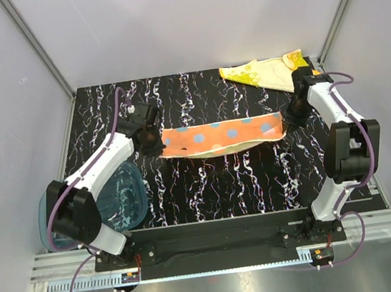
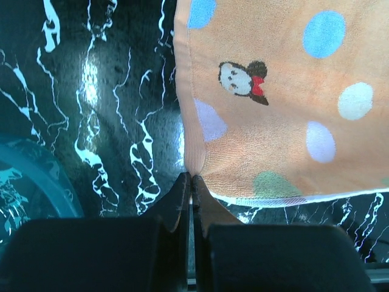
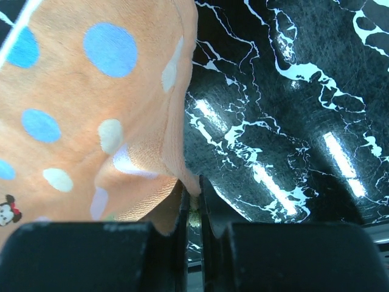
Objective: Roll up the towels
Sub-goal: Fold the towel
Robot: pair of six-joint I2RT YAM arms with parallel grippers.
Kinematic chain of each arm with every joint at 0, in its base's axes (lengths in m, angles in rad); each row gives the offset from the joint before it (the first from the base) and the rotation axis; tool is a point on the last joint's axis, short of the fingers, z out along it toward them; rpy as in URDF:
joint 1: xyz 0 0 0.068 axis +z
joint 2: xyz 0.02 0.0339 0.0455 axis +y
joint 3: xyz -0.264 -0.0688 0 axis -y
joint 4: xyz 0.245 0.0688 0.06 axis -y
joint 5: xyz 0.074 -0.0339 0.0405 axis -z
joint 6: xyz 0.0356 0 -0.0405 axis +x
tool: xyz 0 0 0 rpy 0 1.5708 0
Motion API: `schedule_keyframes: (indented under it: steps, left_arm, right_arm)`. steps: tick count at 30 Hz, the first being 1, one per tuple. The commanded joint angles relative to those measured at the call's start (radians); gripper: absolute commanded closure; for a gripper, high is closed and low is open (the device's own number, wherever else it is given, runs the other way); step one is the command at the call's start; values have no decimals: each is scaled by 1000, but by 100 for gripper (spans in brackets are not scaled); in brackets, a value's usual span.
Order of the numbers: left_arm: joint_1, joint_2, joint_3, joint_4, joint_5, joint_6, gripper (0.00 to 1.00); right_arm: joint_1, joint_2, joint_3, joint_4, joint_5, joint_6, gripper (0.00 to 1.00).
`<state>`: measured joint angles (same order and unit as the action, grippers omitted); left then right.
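Observation:
The orange-pink towel (image 1: 223, 135) with pale blue dots hangs stretched in a long band across the middle of the black marbled table (image 1: 222, 185). My left gripper (image 1: 155, 143) is shut on its left corner; in the left wrist view the gripper (image 2: 192, 177) pinches the cloth (image 2: 273, 109) right at its tips. My right gripper (image 1: 289, 120) is shut on the towel's right end, where cloth (image 3: 91, 109) is squeezed in the gripper (image 3: 194, 190). The yellow and cream towel (image 1: 265, 72) lies crumpled at the back right corner, behind the right arm.
A translucent teal-blue tray (image 1: 119, 195) sits at the table's front left, partly under the left arm, and its rim (image 2: 36, 182) shows in the left wrist view. Grey walls enclose the table on three sides.

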<state>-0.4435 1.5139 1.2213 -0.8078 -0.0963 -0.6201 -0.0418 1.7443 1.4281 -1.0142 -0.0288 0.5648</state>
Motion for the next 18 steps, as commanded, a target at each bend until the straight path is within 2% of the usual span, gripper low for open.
schedule_keyframes:
  steps: [1, 4, 9, 13, 14, 18]
  left_arm:
    - [8, 29, 72, -22, 23, 31, 100]
    - [6, 2, 8, 5, 38, 25, 100]
    - [6, -90, -118, 53, 58, 0, 100]
    - [6, -155, -200, 78, 67, -6, 100]
    - [6, -176, -215, 81, 66, -6, 100]
    - [6, -204, -267, 101, 72, -6, 100]
  right_arm:
    - [5, 21, 42, -29, -6, -35, 93]
    - [5, -15, -39, 5, -5, -43, 85]
    - [5, -77, -171, 81, -20, -28, 82]
    - [6, -109, -309, 126, -19, -19, 59]
    - [5, -124, -328, 131, -8, -19, 49]
    - [5, -137, -373, 141, 14, -6, 50]
